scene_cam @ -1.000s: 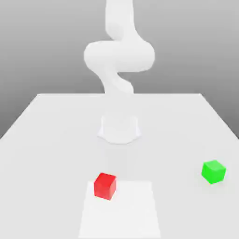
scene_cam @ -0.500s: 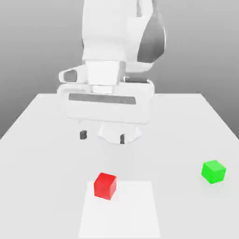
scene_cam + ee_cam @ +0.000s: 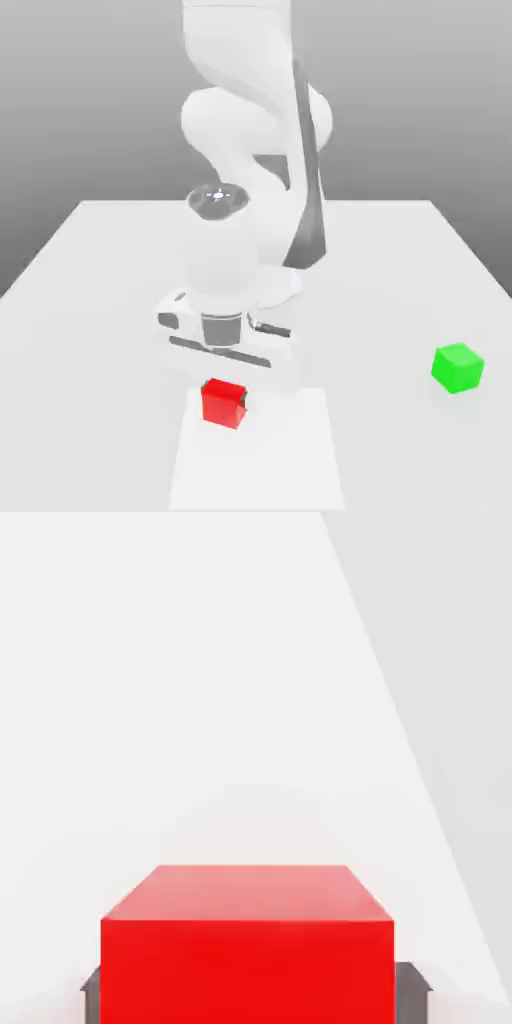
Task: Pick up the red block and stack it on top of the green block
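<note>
The red block (image 3: 224,402) sits on the worktop (image 3: 90,300), on a paler square patch (image 3: 290,450) near the front edge. My tool (image 3: 226,393) is down on it, closed and gripping the red block. In the hand view the red block (image 3: 247,944) sits right up close, with a dark finger (image 3: 90,992) pressed to each side. I think the tool came straight down from above so the fingers could squeeze two flat sides, which should hold the block steady when I lift. It looks like the block has not left the worktop yet.

The green block (image 3: 458,367) waits well apart, toward the exterior view's right. It stands alone, so there is room to set the red one on top.

The worktop is flat and plain white. Behind it the room is just smooth grey, with the white arm (image 3: 250,130) rising at the back.
</note>
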You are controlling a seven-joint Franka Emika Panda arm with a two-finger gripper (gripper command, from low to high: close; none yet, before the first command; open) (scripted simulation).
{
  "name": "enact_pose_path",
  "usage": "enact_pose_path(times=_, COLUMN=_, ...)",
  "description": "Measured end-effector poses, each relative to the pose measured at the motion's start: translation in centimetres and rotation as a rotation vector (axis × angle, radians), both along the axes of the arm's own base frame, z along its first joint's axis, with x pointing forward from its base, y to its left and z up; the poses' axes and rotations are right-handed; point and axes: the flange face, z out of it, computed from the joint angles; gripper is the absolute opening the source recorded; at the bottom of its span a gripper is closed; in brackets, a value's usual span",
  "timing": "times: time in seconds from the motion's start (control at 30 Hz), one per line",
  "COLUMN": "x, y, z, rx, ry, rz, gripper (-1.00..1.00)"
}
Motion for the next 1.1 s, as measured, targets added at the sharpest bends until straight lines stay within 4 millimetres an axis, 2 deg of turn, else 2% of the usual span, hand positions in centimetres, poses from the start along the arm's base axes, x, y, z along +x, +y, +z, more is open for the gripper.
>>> enact_pose_path(times=0.03, x=0.0, y=0.0, z=-0.3, rx=0.0, ry=0.0, rz=0.0, gripper=-1.0)
enact_pose_path(times=0.1, x=0.0, y=0.0, z=0.5, rx=0.0, ry=0.0, rz=0.0, gripper=-1.0)
enact_pose_path(times=0.3, x=0.0, y=0.0, z=5.5, rx=0.0, ry=0.0, rz=0.001, gripper=-1.0)
enact_pose_path(times=0.37, x=0.7, y=3.9, z=6.4, rx=-0.001, ry=0.0, rz=0.137, gripper=-1.0)
enact_pose_path(times=0.43, x=1.2, y=8.8, z=7.1, rx=-0.002, ry=-0.001, rz=0.307, gripper=-1.0)
enact_pose_path(times=0.53, x=0.5, y=16.6, z=7.9, rx=-0.003, ry=-0.001, rz=0.574, gripper=-1.0)
enact_pose_path(times=0.63, x=-1.9, y=24.5, z=8.7, rx=-0.002, ry=-0.001, rz=0.845, gripper=-1.0)
enact_pose_path(times=0.77, x=-7.8, y=34.0, z=9.7, rx=-0.001, ry=0.001, rz=1.2, gripper=-1.0)
enact_pose_path(times=0.87, x=-8.4, y=35.2, z=8.0, rx=-0.003, ry=-0.002, rz=1.245, gripper=-1.0)
enact_pose_path(times=1.0, x=-8.2, y=35.0, z=4.2, rx=-0.002, ry=-0.001, rz=1.241, gripper=-1.0)
enact_pose_path(times=1.03, x=-8.3, y=34.9, z=3.6, rx=-0.001, ry=0.0, rz=1.242, gripper=1.0)
enact_pose_path(times=1.1, x=-8.3, y=34.9, z=3.6, rx=-0.001, ry=0.0, rz=1.242, gripper=1.0)
